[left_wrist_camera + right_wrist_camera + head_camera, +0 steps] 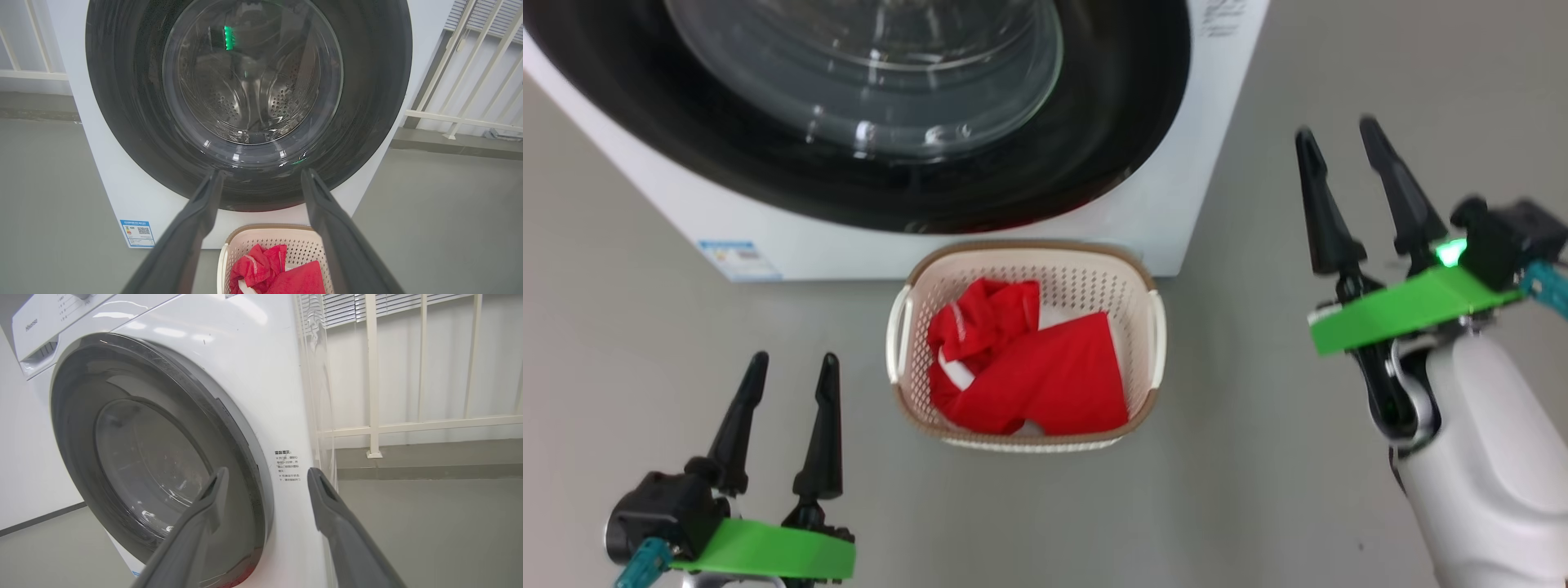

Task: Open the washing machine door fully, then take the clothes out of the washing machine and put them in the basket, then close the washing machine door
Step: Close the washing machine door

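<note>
Head view gave us the washing machine (1160, 220), its washing machine door (1094, 122) seemingly flat against the front, and the basket (1021, 249) just below holding the clothes (1045, 376). We judged the right gripper (1336, 129) nearer the door's right rim, ahead-left of its jaws. Its jaws and the left gripper's (795, 358) gaped wide, empty.

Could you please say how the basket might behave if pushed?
The basket is perforated plastic, so probably light, likely sliding easily on the smooth floor. Low and wide, holding only soft red clothes, it seems unlikely to tip.
</note>
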Tool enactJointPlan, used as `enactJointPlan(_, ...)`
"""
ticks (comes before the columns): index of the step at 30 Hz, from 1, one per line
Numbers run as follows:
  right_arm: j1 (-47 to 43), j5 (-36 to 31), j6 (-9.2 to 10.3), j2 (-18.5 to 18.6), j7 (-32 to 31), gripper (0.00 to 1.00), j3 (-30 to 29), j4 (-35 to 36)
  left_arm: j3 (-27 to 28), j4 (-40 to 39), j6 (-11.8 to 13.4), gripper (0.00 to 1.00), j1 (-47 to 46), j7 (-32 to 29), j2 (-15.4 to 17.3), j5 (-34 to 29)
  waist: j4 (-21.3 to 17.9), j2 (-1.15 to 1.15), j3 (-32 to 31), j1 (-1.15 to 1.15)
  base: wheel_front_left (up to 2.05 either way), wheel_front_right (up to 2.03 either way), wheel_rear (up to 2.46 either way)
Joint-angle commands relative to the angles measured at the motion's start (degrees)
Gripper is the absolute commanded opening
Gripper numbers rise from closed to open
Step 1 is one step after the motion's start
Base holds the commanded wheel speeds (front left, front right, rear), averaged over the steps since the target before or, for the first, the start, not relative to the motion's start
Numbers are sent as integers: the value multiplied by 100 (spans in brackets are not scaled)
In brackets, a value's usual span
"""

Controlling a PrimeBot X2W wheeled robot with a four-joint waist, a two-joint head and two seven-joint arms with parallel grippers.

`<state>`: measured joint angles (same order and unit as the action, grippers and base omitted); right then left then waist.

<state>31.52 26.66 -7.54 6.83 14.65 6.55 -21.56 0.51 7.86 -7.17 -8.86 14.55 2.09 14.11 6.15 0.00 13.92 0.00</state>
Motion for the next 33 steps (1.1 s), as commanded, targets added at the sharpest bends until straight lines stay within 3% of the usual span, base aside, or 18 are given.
enactJointPlan(1, -240, -136, 5, -105, 35, 100, -30, 230, 217, -124, -32, 100, 75, 45, 117, 2, -346, 0, -414, 0, 0, 0, 0)
enactJointPlan(11, -1423, -392, 5, -127, 35, 100, -185, 868, 259, -219, -32, 100, 470, 45, 176, 8, -585, 0, -967, 0, 0, 0, 0)
enactJointPlan(33, -3062, -457, 5, -111, 35, 100, -578, 1955, 432, -542, -32, 100, 1099, 45, 265, -149, -636, 0, -1389, 0, 0, 0, 0)
